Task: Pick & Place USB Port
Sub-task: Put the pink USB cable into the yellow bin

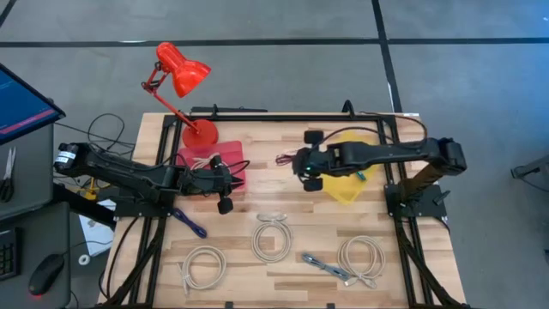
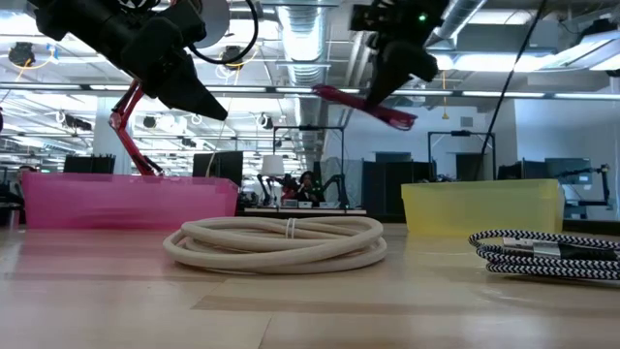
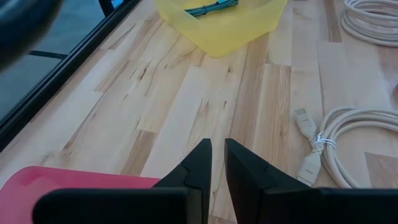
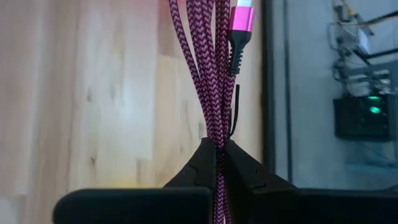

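Far left, a red lamp (image 1: 180, 73) stands at the counter's (image 1: 292, 270) back corner. Just beside it is the pink bin (image 1: 230, 155), with a pale cable coiled inside. My left gripper (image 1: 225, 190) hovers over that bin's front edge, its fingers (image 3: 200, 163) drawn narrow with only a slim gap, holding nothing.

Along the front lie a blue cable (image 1: 190, 222), a white coil (image 1: 202, 265), a beige coil (image 1: 272, 236), a striped cable (image 1: 327, 267) and another white coil (image 1: 361, 257).

In the middle, my right gripper (image 1: 302, 163) is up in the air between the bins, fingers (image 4: 245, 171) pinched tight on the magenta cable (image 4: 208, 74), its braided strands bunched and a pink plug showing.

On the right, the yellow bin (image 1: 347, 190) holds a teal cable (image 3: 212, 8).
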Controlling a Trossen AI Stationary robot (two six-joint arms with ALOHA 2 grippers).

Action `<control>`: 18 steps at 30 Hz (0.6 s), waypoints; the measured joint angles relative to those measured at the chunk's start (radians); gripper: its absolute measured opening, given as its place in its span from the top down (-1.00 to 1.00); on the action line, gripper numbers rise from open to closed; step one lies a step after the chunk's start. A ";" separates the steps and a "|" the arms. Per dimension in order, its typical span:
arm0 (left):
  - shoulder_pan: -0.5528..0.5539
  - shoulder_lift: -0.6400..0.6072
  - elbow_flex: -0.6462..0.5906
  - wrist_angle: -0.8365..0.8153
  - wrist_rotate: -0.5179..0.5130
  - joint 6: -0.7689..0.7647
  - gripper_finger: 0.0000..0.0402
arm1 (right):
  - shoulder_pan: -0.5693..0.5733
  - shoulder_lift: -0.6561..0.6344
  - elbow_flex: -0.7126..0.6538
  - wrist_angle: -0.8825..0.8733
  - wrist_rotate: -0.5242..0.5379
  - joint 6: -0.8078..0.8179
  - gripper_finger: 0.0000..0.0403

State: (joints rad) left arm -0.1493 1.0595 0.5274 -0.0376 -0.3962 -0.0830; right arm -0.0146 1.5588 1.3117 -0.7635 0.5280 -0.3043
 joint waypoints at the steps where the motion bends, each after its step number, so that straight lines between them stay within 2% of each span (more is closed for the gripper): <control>1: 0.000 0.000 0.000 0.000 0.000 0.000 0.78 | -0.003 -0.019 -0.020 0.000 0.004 0.006 1.00; 18: 0.000 0.000 0.000 -0.002 0.000 0.000 0.78 | -0.067 -0.310 -0.497 -0.012 0.043 0.192 1.00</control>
State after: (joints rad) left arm -0.1493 1.0595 0.5274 -0.0399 -0.3962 -0.0830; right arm -0.0818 1.2484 0.8150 -0.7750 0.5705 -0.1119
